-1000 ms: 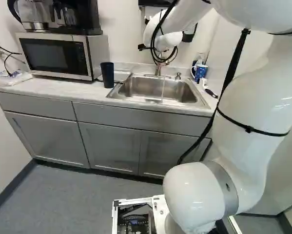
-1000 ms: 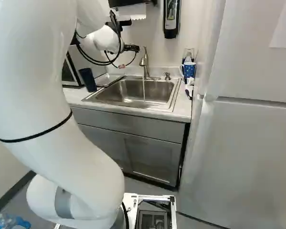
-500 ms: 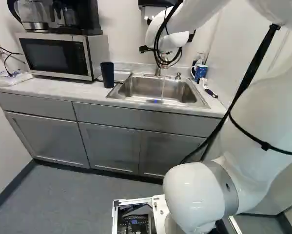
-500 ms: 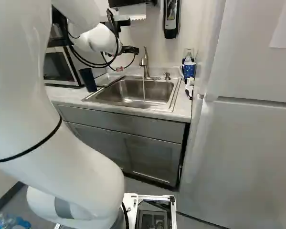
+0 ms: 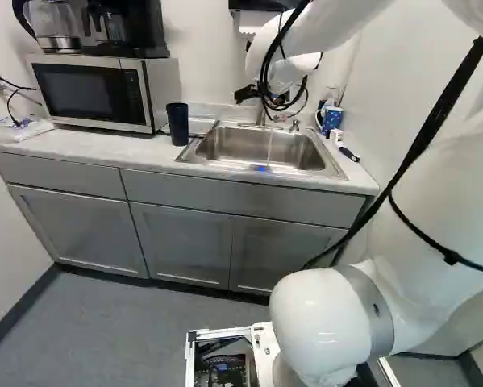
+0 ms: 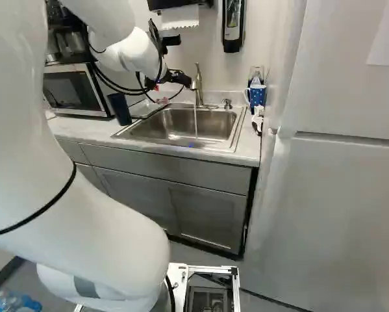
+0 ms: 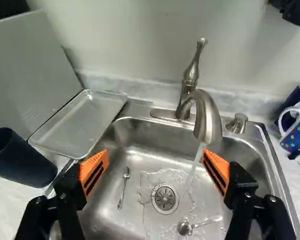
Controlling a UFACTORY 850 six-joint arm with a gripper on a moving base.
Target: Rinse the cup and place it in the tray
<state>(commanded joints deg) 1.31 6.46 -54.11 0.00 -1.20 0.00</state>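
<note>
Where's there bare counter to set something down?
On the counter before the microwave, between the white packet and dark cup. Crowded: by the tray between that cup and sink, and around the spotted mug.

Texts, labels, brands, numbers, signs: none that you can read in any of your three views.
</note>
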